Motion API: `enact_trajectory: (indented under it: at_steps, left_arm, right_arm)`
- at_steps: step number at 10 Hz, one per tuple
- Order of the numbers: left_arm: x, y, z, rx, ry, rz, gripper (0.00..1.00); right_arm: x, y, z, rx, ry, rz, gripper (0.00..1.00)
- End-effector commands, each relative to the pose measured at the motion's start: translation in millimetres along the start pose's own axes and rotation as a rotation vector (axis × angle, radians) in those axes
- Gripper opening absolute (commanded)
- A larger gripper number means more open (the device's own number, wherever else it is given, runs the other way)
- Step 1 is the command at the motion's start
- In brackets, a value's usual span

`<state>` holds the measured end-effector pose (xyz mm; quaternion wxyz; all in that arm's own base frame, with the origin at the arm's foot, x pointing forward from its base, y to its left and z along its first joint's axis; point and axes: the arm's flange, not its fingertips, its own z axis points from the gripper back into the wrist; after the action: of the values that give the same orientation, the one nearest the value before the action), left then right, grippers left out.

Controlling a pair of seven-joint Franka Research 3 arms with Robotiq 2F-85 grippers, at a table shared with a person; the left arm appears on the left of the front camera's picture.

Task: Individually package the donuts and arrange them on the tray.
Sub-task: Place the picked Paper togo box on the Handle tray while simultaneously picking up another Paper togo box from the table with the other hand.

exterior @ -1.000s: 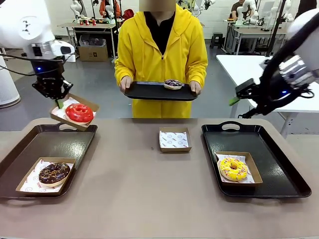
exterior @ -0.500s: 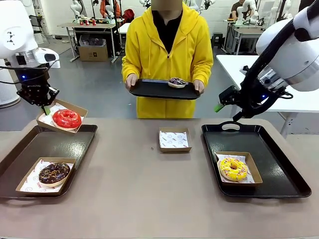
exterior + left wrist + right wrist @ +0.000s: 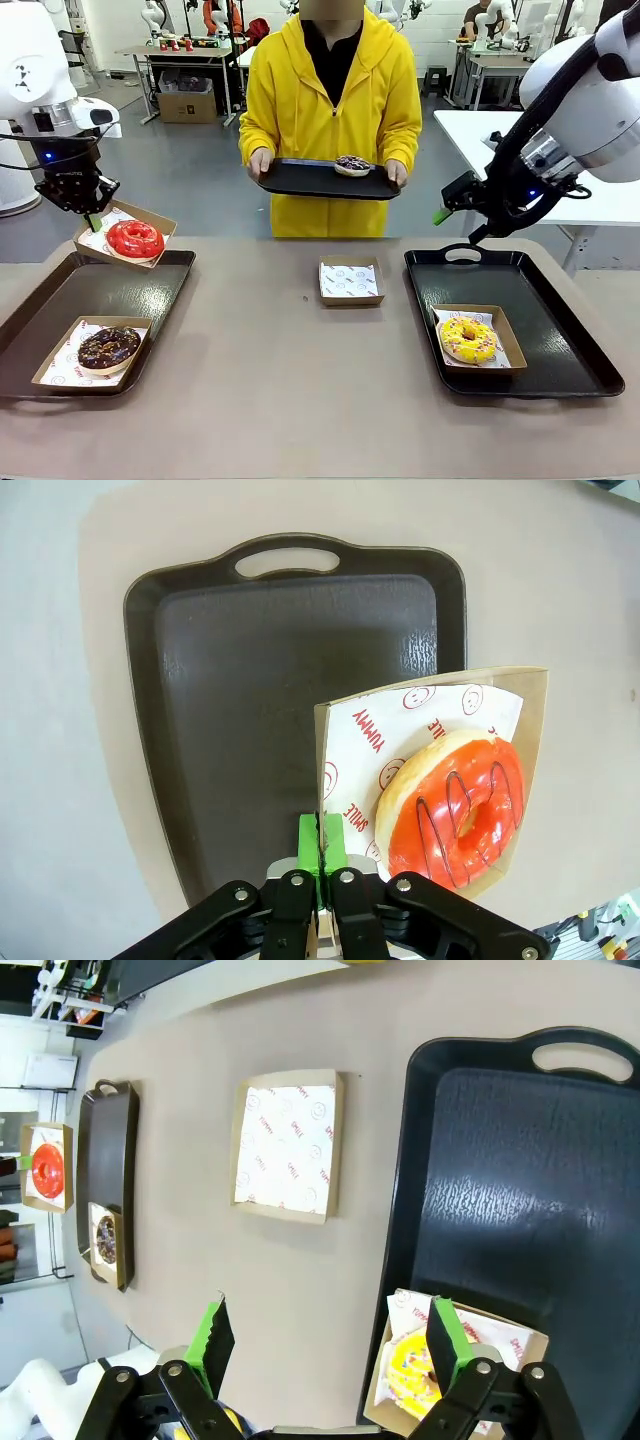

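— State of the left end effector (image 3: 93, 215)?
— Pressed together, pinching one edge of a paper-lined cardboard box (image 3: 160, 218). Raised well left of the empty box (image 3: 350, 281) at the middle of the counter (image 3: 260, 400), with the pinched box tilted over the far end of the left tray (image 3: 110, 290).
— And the red donut (image 3: 135, 239)?
— Lying inside that pinched box, just beside the green pads (image 3: 310, 840), on the side toward the empty box.
— Chocolate donut (image 3: 108, 347)?
— Boxed, resting on the left tray, left of the empty box and nearer the robot, well apart from either end effector.
— State of the right end effector (image 3: 445, 208)?
— Spread wide, gripping nothing. Raised to the right of the empty box and a little beyond it, near the handle of the right tray (image 3: 560, 300).
— Yellow donut (image 3: 468, 339)?
— Sitting in its own box on the right tray, right of the empty box and nearer the robot. Seen in the right wrist view just under one spread finger, well below it, untouched.
— Purple-and-white donut (image 3: 351, 165)?
— Beyond the empty box, unboxed, on a black tray (image 3: 300, 183) carried in a person's hands (image 3: 260, 163).
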<state>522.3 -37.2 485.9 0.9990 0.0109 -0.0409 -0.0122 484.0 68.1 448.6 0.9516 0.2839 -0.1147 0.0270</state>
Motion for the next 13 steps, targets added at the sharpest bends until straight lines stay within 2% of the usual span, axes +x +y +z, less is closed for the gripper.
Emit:
enact_trajectory:
  at_steps: [1, 3, 4, 6, 9, 11, 13]
  left_arm:
    - [0, 0, 2, 0.0, 0.0, 0.001, 0.01]
    - [0, 0, 0, 0.0, 0.0, 0.0, 0.01]
    - [1, 13, -4, 0.008, 0.007, 0.0, 0.01]
    - [1, 45, -5, 0.015, -0.005, 0.015, 0.01]
    - [6, 86, -24, -0.016, 0.036, 0.016, 0.01]
    - [6, 94, -43, -0.012, 0.035, -0.002, 0.01]
    - [10, 93, -63, 0.013, 0.042, -0.008, 0.01]
  right_arm:
    - [2, 2, -4, -0.014, -0.009, -0.001, 1.0]
    - [0, 0, 0, 0.0, 0.001, 0.0, 1.0]
    - [15, 20, -12, -0.124, 0.046, 0.01, 1.0]
    - [49, 52, -35, -0.244, 0.117, 0.008, 1.0]
    - [83, 89, -84, -0.309, 0.199, 0.012, 1.0]
    - [92, 102, -116, -0.316, 0.242, 0.018, 1.0]
    - [92, 101, -149, -0.353, 0.268, 0.016, 1.0]
